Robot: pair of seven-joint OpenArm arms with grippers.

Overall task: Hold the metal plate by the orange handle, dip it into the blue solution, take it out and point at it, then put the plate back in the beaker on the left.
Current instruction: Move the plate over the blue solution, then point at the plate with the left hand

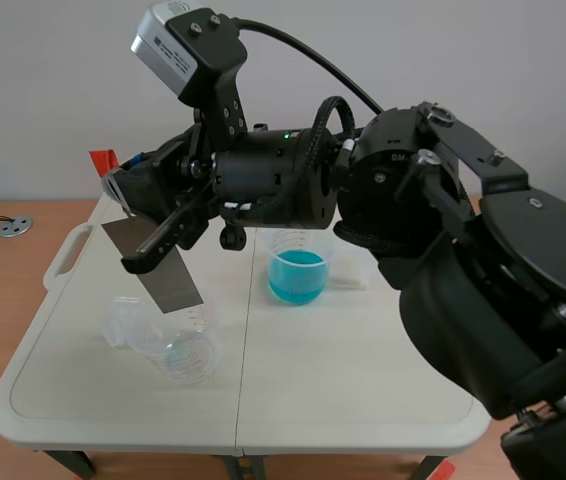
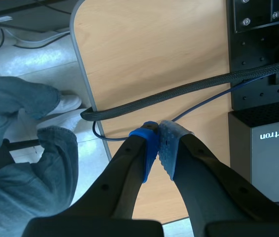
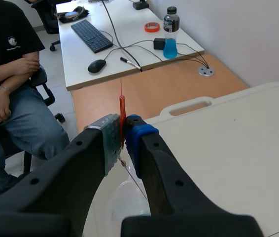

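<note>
First lift, apparently: right fingers (image 3: 106,143) clamped on the orange handle (image 3: 122,114) hold the metal plate (image 1: 163,268) just above the left beaker (image 1: 181,350). Next, dip it in the blue solution. The left fingers (image 2: 147,148) meet, empty.

Metal plate (image 1: 163,270) over left beaker (image 1: 178,352); filled beaker (image 1: 298,268) right.

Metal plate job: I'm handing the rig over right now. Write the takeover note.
Right gripper: shut on the thin orange handle, holding the grey metal plate tilted over the clear plastic beaker on the left of the white table.
Left gripper: shut on nothing, off the table over a wooden desk.
Beaker of blue solution: mid-table; the plate is not yet in it.
Done: neither dip nor pointing yet.
Left: dip the plate in the blue solution, take it out, point at it, put it back in the clear beaker, release.
</note>
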